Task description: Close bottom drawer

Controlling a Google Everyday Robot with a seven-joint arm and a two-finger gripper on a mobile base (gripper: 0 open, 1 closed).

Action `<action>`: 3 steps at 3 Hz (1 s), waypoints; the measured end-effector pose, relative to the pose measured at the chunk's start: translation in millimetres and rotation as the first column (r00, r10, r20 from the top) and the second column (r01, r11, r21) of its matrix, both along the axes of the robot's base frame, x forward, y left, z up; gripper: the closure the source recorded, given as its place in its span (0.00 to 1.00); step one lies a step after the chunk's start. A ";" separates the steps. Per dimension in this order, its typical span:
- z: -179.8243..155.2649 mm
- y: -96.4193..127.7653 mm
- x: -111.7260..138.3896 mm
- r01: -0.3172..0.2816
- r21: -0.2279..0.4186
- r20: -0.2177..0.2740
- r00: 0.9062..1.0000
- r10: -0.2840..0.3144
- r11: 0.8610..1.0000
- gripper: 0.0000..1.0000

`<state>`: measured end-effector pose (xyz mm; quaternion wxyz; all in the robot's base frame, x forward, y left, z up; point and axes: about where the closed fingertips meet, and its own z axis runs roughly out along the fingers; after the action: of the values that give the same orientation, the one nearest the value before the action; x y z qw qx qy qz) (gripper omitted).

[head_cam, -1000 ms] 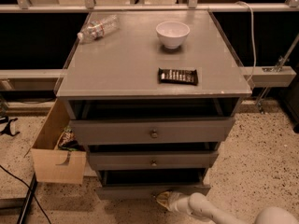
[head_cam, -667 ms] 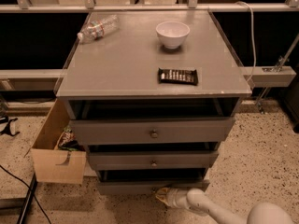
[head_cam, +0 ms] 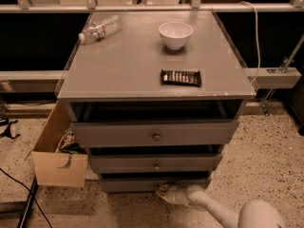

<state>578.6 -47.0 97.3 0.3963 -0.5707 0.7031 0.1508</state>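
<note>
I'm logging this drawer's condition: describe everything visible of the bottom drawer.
The bottom drawer is the lowest of three in the grey cabinet, just above the speckled floor. Only its flat, dark-grey front shows, looking like painted wood. A dark strip between it and the middle drawer suggests it is not fully shut. No knob is visible. The claw is at the middle of the front, low down, and appears to touch it.

The gripper (head_cam: pixel 164 192) hides the middle of the bottom drawer (head_cam: pixel 128 185) front; the lower edge cuts off its arm (head_cam: pixel 216 209).
</note>
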 end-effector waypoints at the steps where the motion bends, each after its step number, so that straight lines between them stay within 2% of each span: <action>1: -2.9 4.9 7.2 -0.004 -0.002 0.005 1.000 0.004 1.000 1.00; 2: -3.9 8.1 6.4 -0.012 0.002 -0.004 1.000 0.012 1.000 1.00; 3: -2.2 0.2 -4.0 -0.026 0.009 -0.062 0.998 0.026 1.000 1.00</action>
<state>574.5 -46.8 95.1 0.3745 -0.5733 0.7070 0.1765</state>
